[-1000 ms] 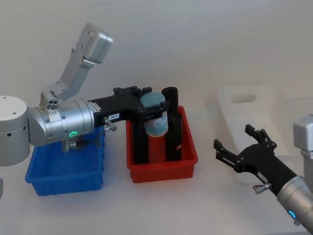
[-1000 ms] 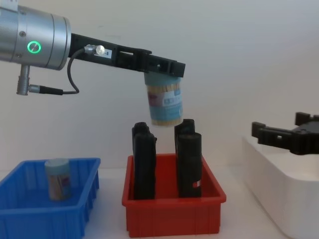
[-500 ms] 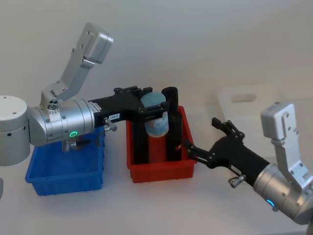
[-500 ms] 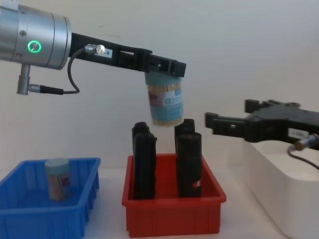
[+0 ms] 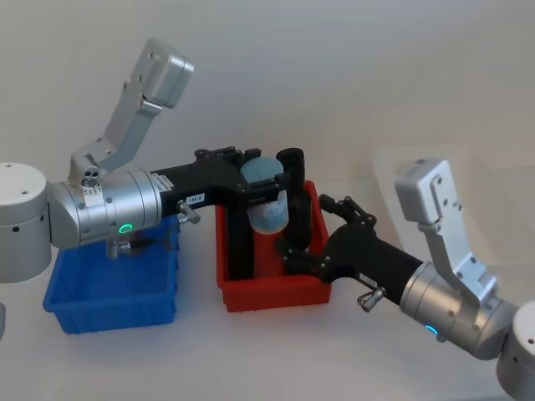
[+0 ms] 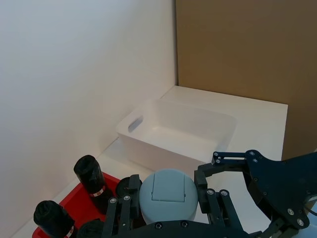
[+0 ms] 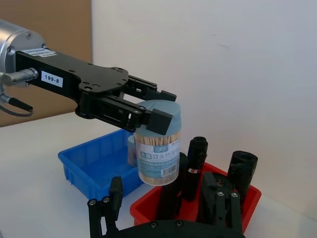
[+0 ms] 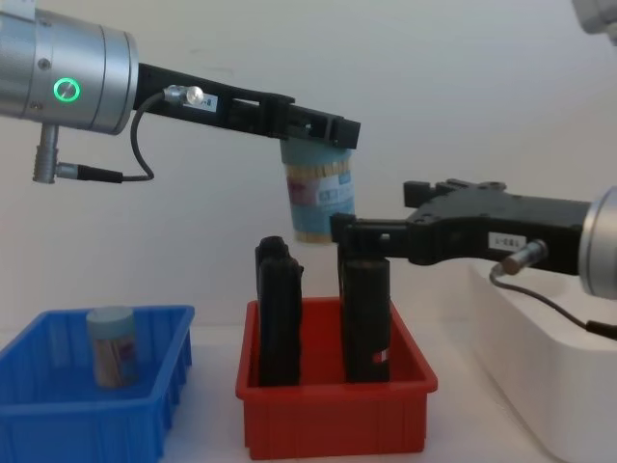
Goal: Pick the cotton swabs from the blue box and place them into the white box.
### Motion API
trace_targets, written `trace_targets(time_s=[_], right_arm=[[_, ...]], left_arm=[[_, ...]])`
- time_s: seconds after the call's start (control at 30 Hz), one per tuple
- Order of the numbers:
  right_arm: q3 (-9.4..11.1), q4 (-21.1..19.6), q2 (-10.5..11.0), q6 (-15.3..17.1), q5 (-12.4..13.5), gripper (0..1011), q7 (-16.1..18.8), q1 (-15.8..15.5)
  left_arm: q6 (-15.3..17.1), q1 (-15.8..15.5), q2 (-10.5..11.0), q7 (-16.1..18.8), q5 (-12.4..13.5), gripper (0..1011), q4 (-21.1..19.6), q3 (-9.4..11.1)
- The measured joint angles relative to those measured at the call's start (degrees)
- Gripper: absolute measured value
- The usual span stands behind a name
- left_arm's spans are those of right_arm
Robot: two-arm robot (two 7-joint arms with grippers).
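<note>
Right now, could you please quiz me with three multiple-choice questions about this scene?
1. The blue box holds: A no jar, B one jar, C three jars.
2. The held jar in the left pincer hangs: A inside the blue box, B above the red bin, C on the floor.
3. The right pincer is: A open, B shut on the held jar, C shut empty.
Answers: B, one jar stands there; B, the red bin lies beneath it; A, it is spread, gripping nothing.
</note>
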Motion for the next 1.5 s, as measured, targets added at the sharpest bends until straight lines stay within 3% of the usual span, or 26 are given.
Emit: trace_targets(time_s=[0.67, 1.5], right_arm=[[-1.59, 3.99, -2.18, 1.26, -3.52, 1001, 1.72, 3.67], [-2.60, 8.55, -4.36, -1.06, -4.38, 997, 0.74, 6.86]], left_arm=[[-0.01, 0.00, 0.00, -0.02, 0.00, 661, 0.00, 0.00], [-0.01, 0.01, 0.01, -0.01, 0.00, 661, 0.01, 0.00]])
